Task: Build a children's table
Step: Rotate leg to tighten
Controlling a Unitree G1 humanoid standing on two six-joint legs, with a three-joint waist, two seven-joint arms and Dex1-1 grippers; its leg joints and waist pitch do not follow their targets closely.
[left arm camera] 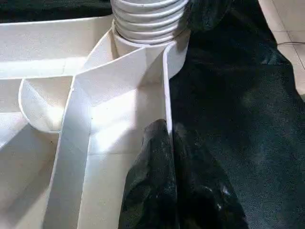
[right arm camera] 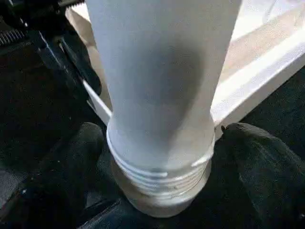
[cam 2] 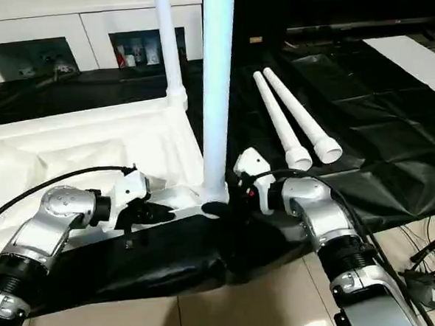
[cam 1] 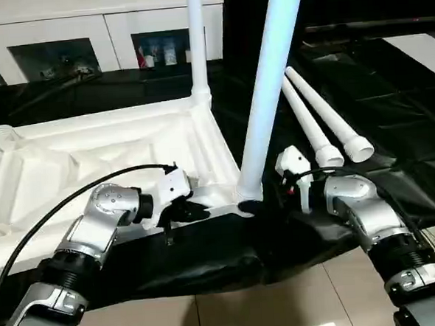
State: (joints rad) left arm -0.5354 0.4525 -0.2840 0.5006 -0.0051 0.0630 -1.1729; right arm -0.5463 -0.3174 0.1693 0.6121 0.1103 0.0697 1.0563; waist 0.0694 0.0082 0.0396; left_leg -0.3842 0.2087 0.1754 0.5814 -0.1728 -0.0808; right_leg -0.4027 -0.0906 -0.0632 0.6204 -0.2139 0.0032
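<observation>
White plastic everywhere: the children's table top (cam 1: 92,159) lies upside down on the black-sheeted tabletop (cam 1: 391,101), ribbed underside facing up, spreading from the centre out to the left. Two legs already stand upright in its right-hand corner sockets, the near leg (cam 1: 268,86) rising tall at the near right corner, the far leg (cam 1: 196,39) at the far right corner. Two loose legs (cam 1: 322,123) lie side by side on the black sheet to the right, wide ends pointing near. Left gripper (cam 1: 194,211) sits at the near rim of the top, just left of the near leg, its black fingers (left arm camera: 162,181) pressed together right at the rim's thin wall; whether they pinch that wall, hard to say. Right gripper (right arm camera: 157,181) is spread wide, one finger on each side of the near leg's threaded base, not closed on it. Beyond, a white glass-door cabinet (cam 1: 69,39) lines the far side.
</observation>
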